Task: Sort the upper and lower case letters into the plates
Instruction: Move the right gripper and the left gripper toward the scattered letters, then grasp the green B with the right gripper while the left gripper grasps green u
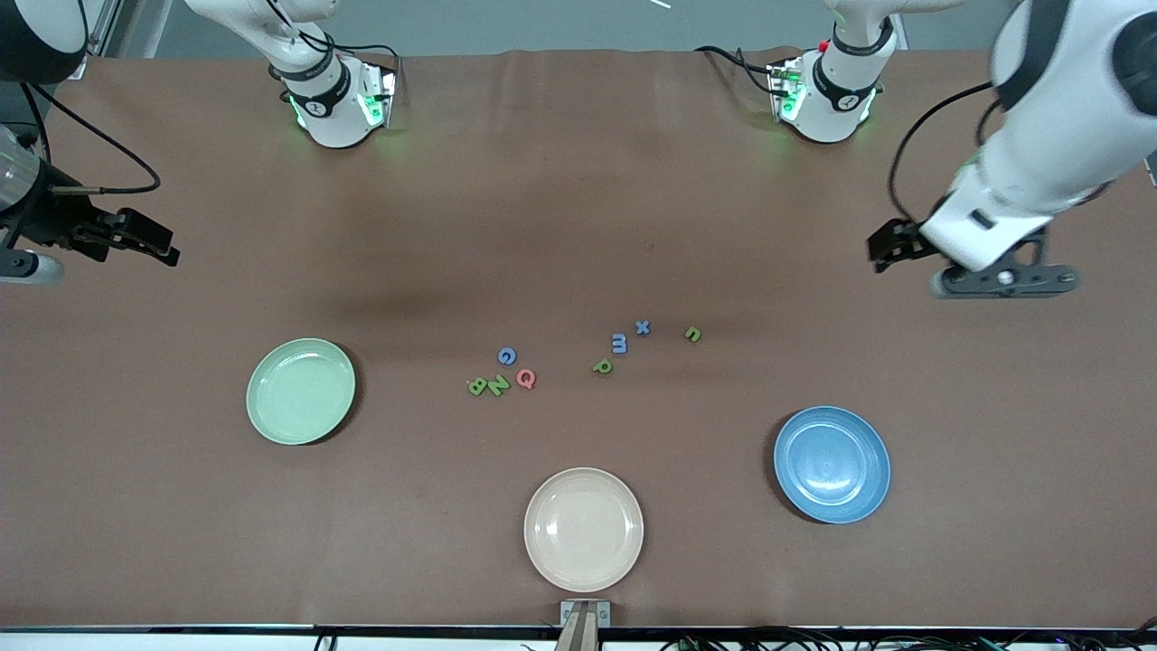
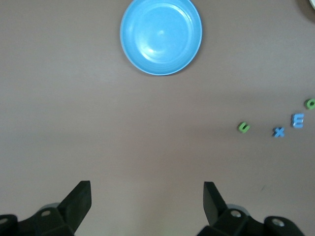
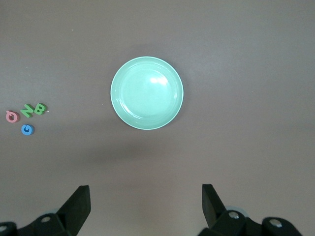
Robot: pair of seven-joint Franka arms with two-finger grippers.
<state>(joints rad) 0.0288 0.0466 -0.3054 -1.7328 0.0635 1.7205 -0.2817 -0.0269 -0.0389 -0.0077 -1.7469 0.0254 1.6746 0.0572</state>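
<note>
— Both claws hang spread wide and empty: the left gripper (image 2: 147, 196) over bare brown table at the left arm's end, the right gripper (image 3: 145, 199) likewise at the right arm's end.

— And the plates?

— The pale mint green round plate (image 1: 301, 391) sits toward the right arm's end, the mid blue round plate (image 1: 832, 464) toward the left arm's, both empty. Small foam letters lie between them: the capitals (image 1: 503, 374) bunched together, the lowercase ones (image 1: 634, 344) spread out.

— Risks?

— I'd judge the green B and N, which touch, may come up together or get knocked. The beige cream plate (image 1: 584, 529), nearest the camera, could draw a wrong drop.
</note>
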